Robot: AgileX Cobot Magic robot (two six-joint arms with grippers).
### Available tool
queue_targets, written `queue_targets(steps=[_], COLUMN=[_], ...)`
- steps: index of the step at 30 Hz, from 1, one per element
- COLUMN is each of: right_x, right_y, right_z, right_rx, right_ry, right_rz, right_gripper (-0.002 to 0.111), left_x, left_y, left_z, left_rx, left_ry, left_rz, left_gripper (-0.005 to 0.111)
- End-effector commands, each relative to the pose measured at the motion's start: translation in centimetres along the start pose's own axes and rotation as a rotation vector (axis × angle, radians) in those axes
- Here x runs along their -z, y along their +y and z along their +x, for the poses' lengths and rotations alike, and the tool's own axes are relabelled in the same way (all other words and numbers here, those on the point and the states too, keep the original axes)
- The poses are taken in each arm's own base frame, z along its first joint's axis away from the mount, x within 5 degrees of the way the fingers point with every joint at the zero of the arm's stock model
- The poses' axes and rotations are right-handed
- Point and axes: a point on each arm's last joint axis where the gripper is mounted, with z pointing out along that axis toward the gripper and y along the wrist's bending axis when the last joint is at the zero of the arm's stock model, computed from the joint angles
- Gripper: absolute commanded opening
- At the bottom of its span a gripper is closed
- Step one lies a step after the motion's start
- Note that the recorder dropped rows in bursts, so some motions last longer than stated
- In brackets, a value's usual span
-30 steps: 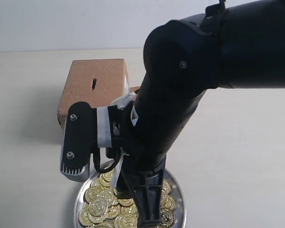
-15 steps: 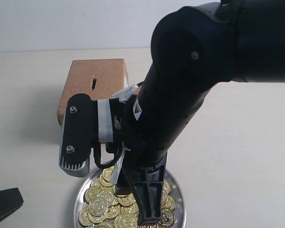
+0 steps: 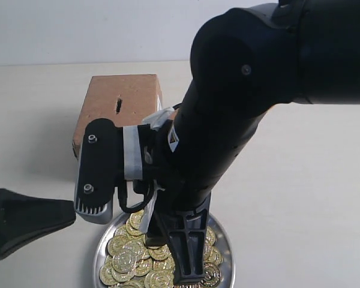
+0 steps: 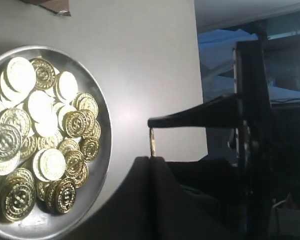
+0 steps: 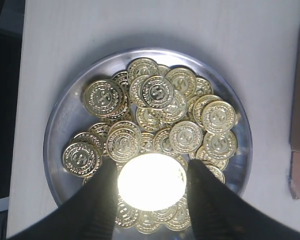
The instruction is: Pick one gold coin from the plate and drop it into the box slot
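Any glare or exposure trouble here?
Right wrist view: the round gold coin in the right gripper is blown out white, its relief lost. Left wrist view: several coins on the round shiny silver metal plate glare pale. Exterior view: evenly lit.

Hand (image 4: pixel 151 140) pinches edge-on gold coin (image 4: pixel 152 146) above plate (image 4: pixel 106 125).

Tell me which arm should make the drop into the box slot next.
Right. The right tool grips a gold coin above the plate, and the box slot lies just behind it. The left tool is shut, off beside the plate.
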Motion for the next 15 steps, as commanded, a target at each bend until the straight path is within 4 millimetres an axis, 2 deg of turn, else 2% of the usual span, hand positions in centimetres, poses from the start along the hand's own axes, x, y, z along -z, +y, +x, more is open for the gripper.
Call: queue_targets(steps=[1,4,11,15], right_x=[0.4,0.4,0.4,0.4], right_y=[0.1,0.0,-0.3,-0.3], right_z=[-0.1,-0.2,-0.4,-0.5], right_rx=[0.006,0.006,0.004,0.004], right_ry=[-0.01,-0.018,-0.045,-0.052], right_rz=[0.005,0.013,0.044,0.052], right_gripper=[0.027,0.027,0.027,0.027], left_x=[-2.0,-2.8,-3.8,-4.2], left_y=[0.8,1.7,2.0,2.6], left_z=[-2.1,-2.5,-2.1,-2.1], left_rx=[0.03,0.0,0.04,0.084], left_ry=[0.043,0.089,0.194,0.221], left_rz=[-0.025,-0.037,0.079,0.077], left_gripper=[0.0,0.0,0.0,0.01])
